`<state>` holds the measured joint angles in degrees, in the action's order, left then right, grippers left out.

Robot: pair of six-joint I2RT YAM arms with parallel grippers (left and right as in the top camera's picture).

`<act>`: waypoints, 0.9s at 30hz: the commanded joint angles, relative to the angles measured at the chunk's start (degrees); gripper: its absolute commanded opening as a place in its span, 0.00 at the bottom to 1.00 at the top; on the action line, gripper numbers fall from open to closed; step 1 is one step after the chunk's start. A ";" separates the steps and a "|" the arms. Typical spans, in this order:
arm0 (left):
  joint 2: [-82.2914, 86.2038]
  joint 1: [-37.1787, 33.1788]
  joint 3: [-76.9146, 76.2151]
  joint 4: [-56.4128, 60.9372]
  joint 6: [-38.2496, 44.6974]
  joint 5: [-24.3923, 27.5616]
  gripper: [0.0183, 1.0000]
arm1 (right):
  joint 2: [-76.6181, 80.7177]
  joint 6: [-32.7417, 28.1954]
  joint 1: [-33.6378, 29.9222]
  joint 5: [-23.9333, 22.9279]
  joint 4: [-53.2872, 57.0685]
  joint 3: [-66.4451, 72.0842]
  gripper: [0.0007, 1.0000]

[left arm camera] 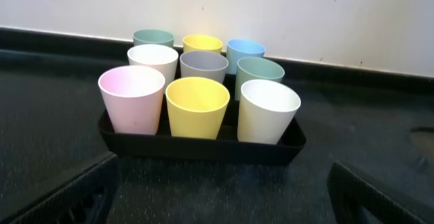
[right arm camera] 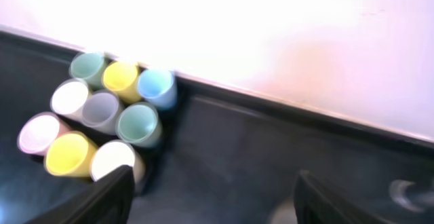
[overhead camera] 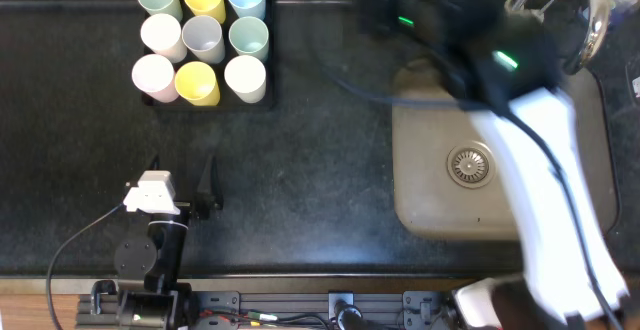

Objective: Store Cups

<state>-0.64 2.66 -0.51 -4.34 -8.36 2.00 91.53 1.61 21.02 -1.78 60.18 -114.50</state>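
Standing at a dark speckled worktop point(overhead camera: 300, 170), I have a sunken sink point(overhead camera: 430, 140) on my right side with a round drain point(overhead camera: 470, 165) in its floor. My right arm point(overhead camera: 545, 160), in its white casing, lies up across the sink toward the back wall point(left arm camera: 305, 20). Its right gripper point(right arm camera: 213, 197) is raised near that wall, fingers spread wide apart and holding nothing.

The black tray point(left arm camera: 203, 146) sits at the far left of the worktop, close against the wall, well apart from the sink. Nine cups point(left arm camera: 196, 105) stand upright in it, mouths up, packed three by three. The back row is green, yellow and blue. The middle row is white, grey and green. The front row is pink, yellow and cream.

My left gripper point(left arm camera: 224, 183) hangs low over the worktop, near my base and facing the tray. It is short of the tray and touches none of the cups; its fingers are wide apart and empty
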 commanded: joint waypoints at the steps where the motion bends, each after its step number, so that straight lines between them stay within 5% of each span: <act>1: 0.48 0.37 0.04 -0.28 0.63 0.92 1.00 | -13.09 -2.49 -7.23 1.68 -6.75 20.52 0.80; 6: 0.48 0.37 0.04 -0.28 0.63 0.92 1.00 | -32.26 -2.49 -12.79 2.10 -20.04 44.13 1.00; 15: 0.48 0.37 0.04 -0.28 0.63 0.92 1.00 | -59.56 -2.47 -13.49 1.05 -42.36 76.78 1.00; 27: 0.48 0.37 0.04 -0.28 0.63 0.92 1.00 | -78.66 -2.47 -13.51 0.68 -59.89 103.06 1.00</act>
<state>-0.64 2.66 -0.51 -4.40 -8.36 2.00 15.09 -0.64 7.86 -0.86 1.23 -13.45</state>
